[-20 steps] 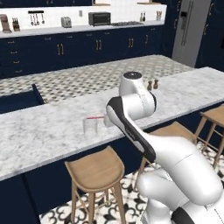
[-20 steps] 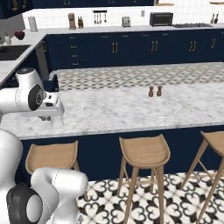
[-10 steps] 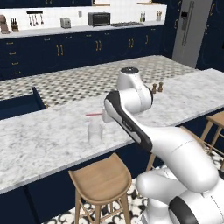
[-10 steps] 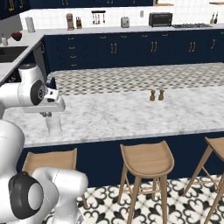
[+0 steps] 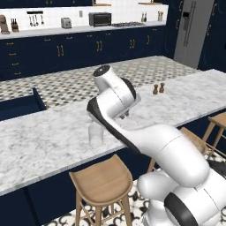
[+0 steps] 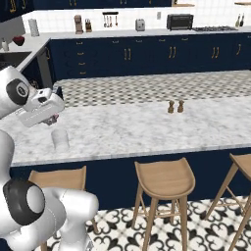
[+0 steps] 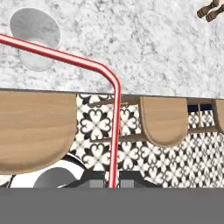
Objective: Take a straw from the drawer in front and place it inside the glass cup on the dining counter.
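The straw (image 7: 114,127) is seen in the hand view as a thin red stick with a pale stripe — bent, rising from bottom centre, then running to the left edge. It is pinched between the gripper (image 7: 113,180) fingertips. The glass cup (image 7: 35,38) — clear, round-rimmed — stands on the marble dining counter (image 7: 144,48), upper left, under the straw's far end.
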{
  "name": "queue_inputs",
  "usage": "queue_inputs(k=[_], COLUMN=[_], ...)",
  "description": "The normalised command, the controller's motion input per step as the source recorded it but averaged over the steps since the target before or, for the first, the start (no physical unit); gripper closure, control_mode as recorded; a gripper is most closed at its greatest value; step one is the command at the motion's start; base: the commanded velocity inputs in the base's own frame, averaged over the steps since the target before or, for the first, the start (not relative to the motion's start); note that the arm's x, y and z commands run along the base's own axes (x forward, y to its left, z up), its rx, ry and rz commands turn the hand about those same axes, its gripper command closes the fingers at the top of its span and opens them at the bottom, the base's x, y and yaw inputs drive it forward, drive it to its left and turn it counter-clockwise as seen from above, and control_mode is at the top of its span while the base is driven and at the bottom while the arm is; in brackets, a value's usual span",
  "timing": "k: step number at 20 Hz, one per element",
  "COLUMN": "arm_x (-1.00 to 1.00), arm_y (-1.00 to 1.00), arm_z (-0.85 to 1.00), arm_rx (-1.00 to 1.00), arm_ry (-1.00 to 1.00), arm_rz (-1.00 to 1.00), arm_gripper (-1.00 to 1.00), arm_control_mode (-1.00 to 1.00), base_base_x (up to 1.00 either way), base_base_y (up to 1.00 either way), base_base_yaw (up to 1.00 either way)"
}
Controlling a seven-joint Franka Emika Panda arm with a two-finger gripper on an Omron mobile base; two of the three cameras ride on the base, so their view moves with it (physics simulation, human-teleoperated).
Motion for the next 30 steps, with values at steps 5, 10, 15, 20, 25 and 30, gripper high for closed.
queue_inputs(k=[5,10,15,20,25,30], arm_x=[0.22,0.09,0.00,0.17,0.34,0.06], arm_y=[0.00,0.09,0.46,0.56,0.23,0.22], arm_z=[0.25,0.00,0.00,-0.01,-0.20,-0.28], arm_rx=[-0.52,-0.42,-0.30,-0.24,-0.32,-0.24], arm_ry=[0.01,0.09,-0.02,-0.07,-0.13,-0.05], arm_rz=[0.02,0.04,0.01,0.00,0.00,0.00], arm_gripper=[1.00,1.00,1.00,1.00,1.00,1.00], arm_control_mode=[-1.00,-1.00,-1.00,-1.00,-1.00,-1.00], base_base_x=[0.00,0.00,0.00,0.00,0.00,0.00], base_base_y=[0.00,0.00,0.00,0.00,0.00,0.00], base_base_yaw=[0.00,0.00,0.00,0.00,0.00,0.00])
